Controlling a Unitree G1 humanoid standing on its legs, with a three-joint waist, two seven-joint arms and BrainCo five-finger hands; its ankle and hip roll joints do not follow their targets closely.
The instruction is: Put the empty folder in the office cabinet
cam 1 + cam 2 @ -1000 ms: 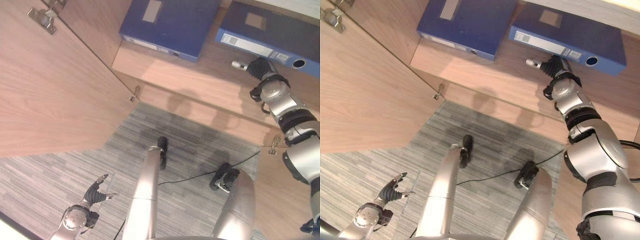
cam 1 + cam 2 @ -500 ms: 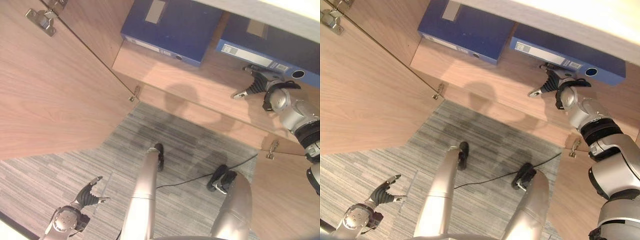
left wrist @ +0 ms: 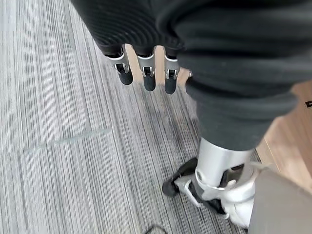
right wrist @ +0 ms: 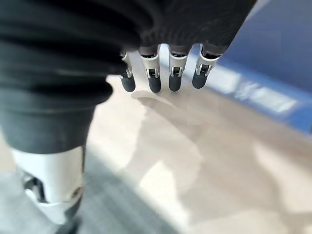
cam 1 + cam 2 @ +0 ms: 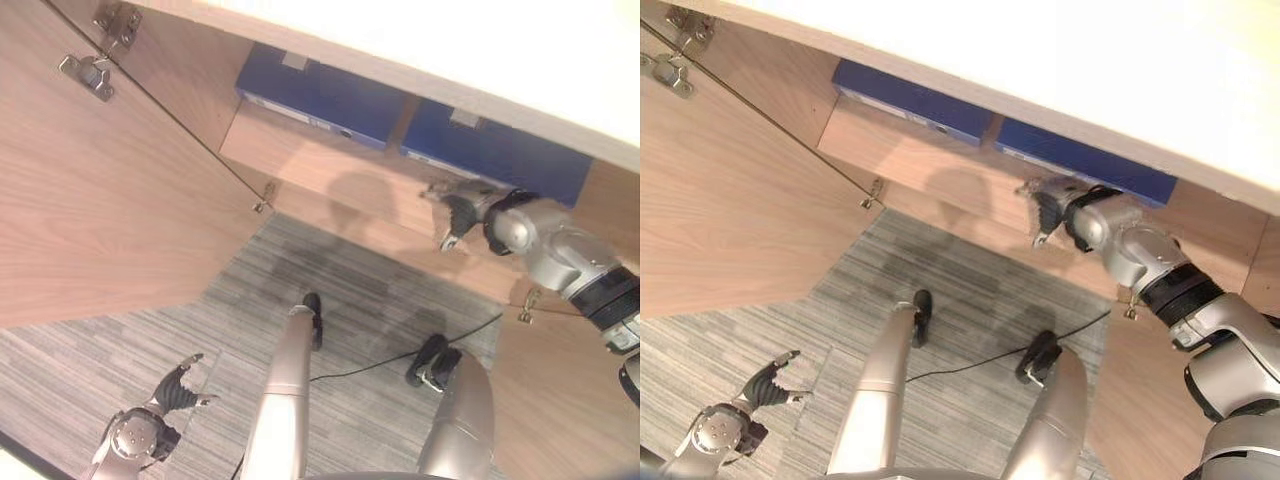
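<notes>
At the top of the frame two blue folders (image 5: pixel 320 95) (image 5: pixel 495 150) lie flat on the wooden cabinet shelf (image 5: pixel 330 165). The right hand (image 5: pixel 455 212) hovers empty just below the right folder, fingers relaxed. The left hand (image 5: pixel 170 390) hangs at lower left over grey carpet (image 5: pixel 120 350).

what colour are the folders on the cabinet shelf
Dark blue folders, clearest in the left eye view.

Surroundings: floor covering and fittings

Grey striped carpet (image 5: pixel 120 340) covers the floor in front of the woodwork, its stripes all running in the same direction. One metal hinge joins the light wood door panel (image 5: pixel 90 200) to the cabinet side at the upper left. A small metal catch (image 5: pixel 263 198) shows at the lower shelf corner. A pale top board (image 5: pixel 1090 70) runs across overhead.
</notes>
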